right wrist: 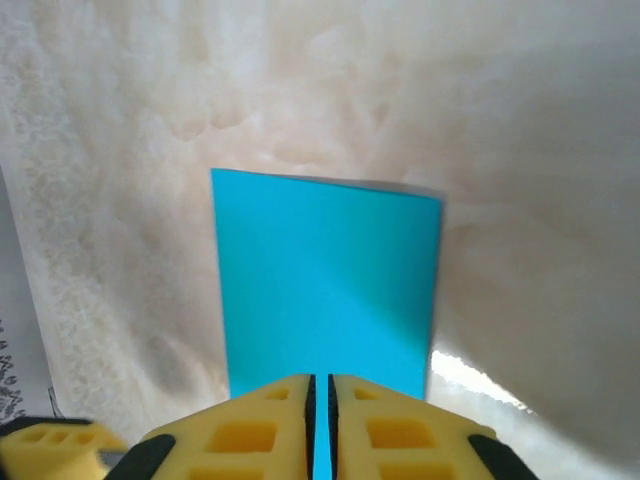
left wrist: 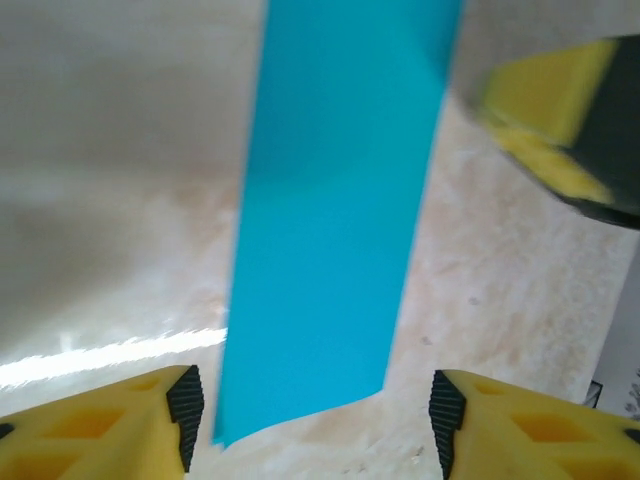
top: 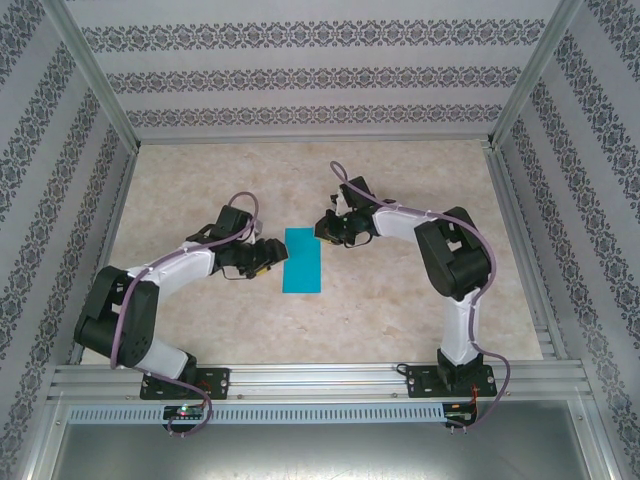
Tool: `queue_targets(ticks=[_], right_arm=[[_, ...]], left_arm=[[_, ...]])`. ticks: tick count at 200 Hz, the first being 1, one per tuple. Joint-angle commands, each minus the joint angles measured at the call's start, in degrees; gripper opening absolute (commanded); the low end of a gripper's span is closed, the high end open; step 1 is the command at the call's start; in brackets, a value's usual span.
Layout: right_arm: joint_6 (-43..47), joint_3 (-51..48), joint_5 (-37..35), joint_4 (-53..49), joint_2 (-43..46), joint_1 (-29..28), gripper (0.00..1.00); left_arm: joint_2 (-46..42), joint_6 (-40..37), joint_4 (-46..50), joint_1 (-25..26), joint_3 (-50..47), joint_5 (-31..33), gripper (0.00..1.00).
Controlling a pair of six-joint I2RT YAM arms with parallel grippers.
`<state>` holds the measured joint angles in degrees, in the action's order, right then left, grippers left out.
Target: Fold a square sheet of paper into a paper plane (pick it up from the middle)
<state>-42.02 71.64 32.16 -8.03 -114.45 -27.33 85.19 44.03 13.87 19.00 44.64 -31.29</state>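
The teal-blue sheet of paper (top: 302, 260) lies on the table as a narrow rectangle, about half as wide as it is long. In the left wrist view the paper (left wrist: 330, 230) stretches away from my left gripper (left wrist: 312, 410), which is open with the sheet flat on the table below, not between its pads. My left gripper (top: 272, 252) sits just left of the sheet. At the sheet's far right corner my right gripper (top: 322, 228) is shut. From the right wrist, the paper (right wrist: 325, 280) runs away from my right gripper (right wrist: 320, 400), with only a thin teal slit between the fingers. No pointed plane shape is visible.
The marble-patterned tabletop (top: 200, 180) is framed by aluminium rails (top: 300, 375) and patterned walls. My right gripper's yellow finger (left wrist: 560, 100) appears blurred at the upper right of the left wrist view.
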Motion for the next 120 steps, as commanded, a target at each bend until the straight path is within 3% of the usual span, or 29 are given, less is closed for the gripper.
queue_targets(ticks=[1, 68, 120], right_arm=[[1.16, 0.82, -3.3, -4.74, 4.66, -2.16, 0.19], [-5.62, -5.62, -6.63, -4.22, 7.92, -7.16, 0.29], [-8.63, -9.4, -7.9, -2.66, 8.64, -10.33, 0.21]], left_arm=[[-2.07, -0.24, 6.04, -0.35, -1.22, 0.59, 0.71], [-2.89, 2.68, 9.28, -0.08, -2.42, -4.39, 0.71], [0.14, 3.69, 7.46, 1.47, -1.7, -8.13, 0.56]])
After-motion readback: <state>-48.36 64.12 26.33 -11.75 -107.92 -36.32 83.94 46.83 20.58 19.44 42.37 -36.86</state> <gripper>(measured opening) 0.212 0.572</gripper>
